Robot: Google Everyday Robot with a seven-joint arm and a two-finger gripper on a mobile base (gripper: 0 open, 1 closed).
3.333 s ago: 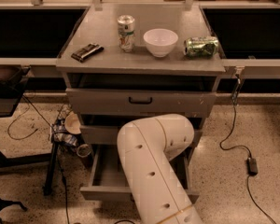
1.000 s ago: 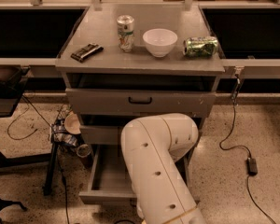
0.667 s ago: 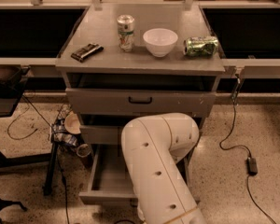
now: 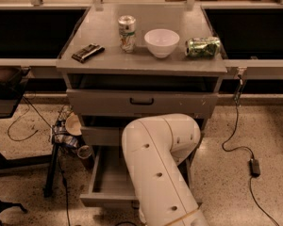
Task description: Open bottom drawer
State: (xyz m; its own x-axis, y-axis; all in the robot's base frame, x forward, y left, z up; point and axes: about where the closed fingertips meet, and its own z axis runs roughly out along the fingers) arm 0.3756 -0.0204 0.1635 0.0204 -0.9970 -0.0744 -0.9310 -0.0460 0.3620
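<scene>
The bottom drawer [image 4: 109,174] of the grey metal cabinet stands pulled out toward me, showing its plain grey inside. Its front edge [image 4: 106,200] is low in the view and its handle is hidden. My white arm [image 4: 160,168] reaches down across the drawer's right part. The gripper is past the bottom edge of the view and does not show. Above the open drawer are the middle drawer front [image 4: 101,135] and the top drawer front [image 4: 179,103] with its black handle [image 4: 141,100], both pushed in.
On the cabinet top [image 4: 104,60] are a soda can [image 4: 127,33], a white bowl [image 4: 162,42], a green can on its side [image 4: 203,46] and a dark flat packet [image 4: 87,52]. Crumpled wrappers and a cup [image 4: 68,133] lie left of the cabinet. Cables [image 4: 236,140] cross the floor.
Since 3.3 s ago the bottom drawer has come a little further out toward me and the arm has shifted with it. Over the last second nothing visibly moved.
</scene>
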